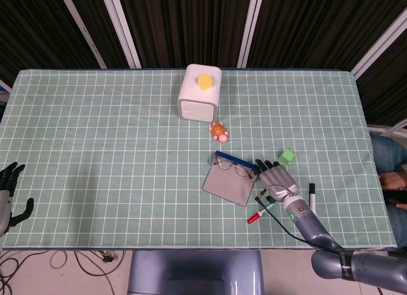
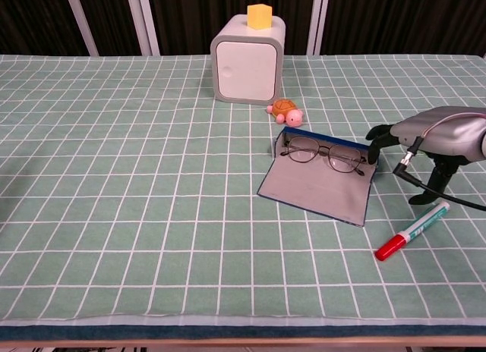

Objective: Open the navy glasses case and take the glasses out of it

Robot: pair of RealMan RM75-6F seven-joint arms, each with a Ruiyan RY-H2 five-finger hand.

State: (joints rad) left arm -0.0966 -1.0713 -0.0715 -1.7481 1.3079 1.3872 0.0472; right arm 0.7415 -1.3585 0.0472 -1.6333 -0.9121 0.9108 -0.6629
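The navy hard-shell glasses case lies open on the green white-gridded cloth of the counter, its grey-lined lid flat toward the near edge and its blue tray standing along the far side. The thin dark wire-framed glasses still sit in that tray, lenses leaning against its back wall.

The right hand, silver-grey with black fingertips, is at about 3 o'clock from the case. Its dark fingers reach the tray's right end and appear to touch it, though the chest view is too oblique to be sure; they are curled slightly forward and hold nothing that I can see. In the head view the same hand sits just beside the case's right corner.

The left hand shows only at the left border of the head view, over the counter's left end at about 9 o'clock, fingers apart and holding nothing.

A white marker with a red cap lies at about 5 o'clock from the case, near the right hand. A small orange-and-pink toy turtle sits at 11 o'clock, just beyond the tray. Behind it stands a white rounded cube box with a yellow block on top. A small green cube lies at 2 o'clock in the head view, and a black marker at 4 o'clock.
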